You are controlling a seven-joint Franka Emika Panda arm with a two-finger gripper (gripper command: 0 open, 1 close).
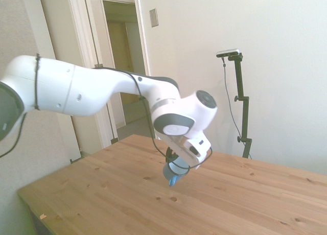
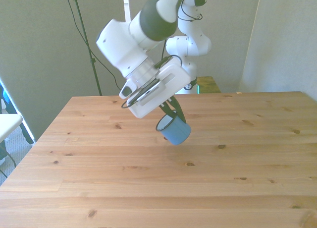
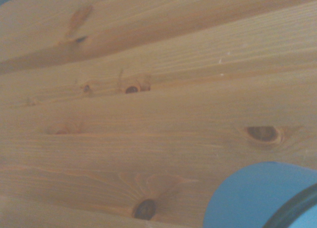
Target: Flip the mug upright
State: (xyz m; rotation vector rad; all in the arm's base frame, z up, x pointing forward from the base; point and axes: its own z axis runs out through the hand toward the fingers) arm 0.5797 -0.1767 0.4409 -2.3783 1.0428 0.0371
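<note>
Gripper (image 2: 172,113) clamped on the mug's (image 2: 174,129) rim, dark fingers (image 2: 177,112) pinching the wall. Mug is tilted, opening facing up toward the front view's left, base pointing down toward the tabletop (image 2: 148,188). It hangs near the tabletop's middle, well off every edge. The base doesn't touch the wood. Wrist view: blue mug wall (image 3: 247,198) over knotty planks.
</note>
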